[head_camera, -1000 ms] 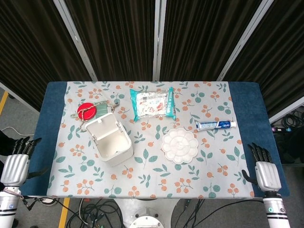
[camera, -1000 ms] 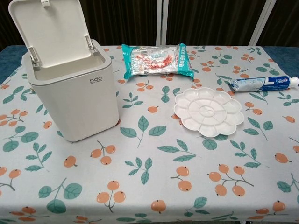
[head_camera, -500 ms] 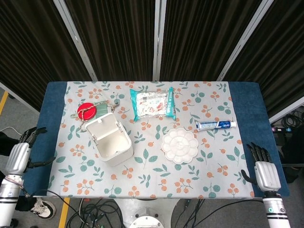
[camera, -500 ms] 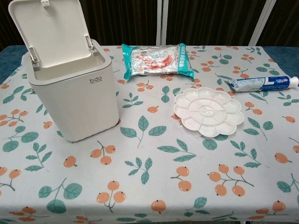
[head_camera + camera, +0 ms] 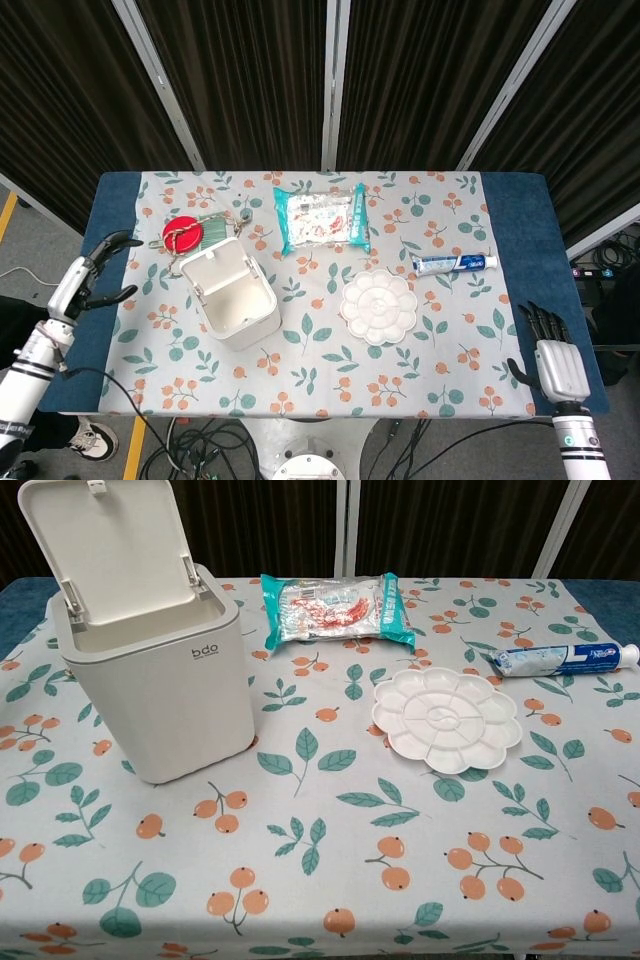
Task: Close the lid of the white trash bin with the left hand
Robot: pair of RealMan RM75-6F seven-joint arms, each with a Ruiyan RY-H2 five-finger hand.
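— Bin first: where is it sitting?

— The white trash bin (image 5: 150,670) is standing upright on the left part of the table (image 5: 300,390), just near of a red round object (image 5: 180,233), with its lid (image 5: 110,545) tilted up and back on its hinge at the far rim. The task is not yet done.

— And the hands?

— The left hand (image 5: 92,272) is hovering over the table's left edge, well apart from the bin, its fingers spread and holding nothing. The right hand (image 5: 555,355) is hovering by the near right corner, fingers apart, also holding nothing. Neither is showing in the chest view.

— How do you think the lid is going to handle?

— Judging by its look, it is thin, stiff plastic on two small hinge arms, so it is probably light and swinging freely. The surface is looking smooth, so fingertips may slip; a flat push should serve better than a pinch.

— Where to touch it?

— I would be aiming for the free top edge, on the lid's back face, pushing it forward and down over the opening. Pressing close to the hinge would be giving little leverage.

— Any worry?

— The bin itself is likely empty and light, so a sideways shove may be sliding or tipping it toward the snack packet (image 5: 322,217) or the white palette (image 5: 378,307).
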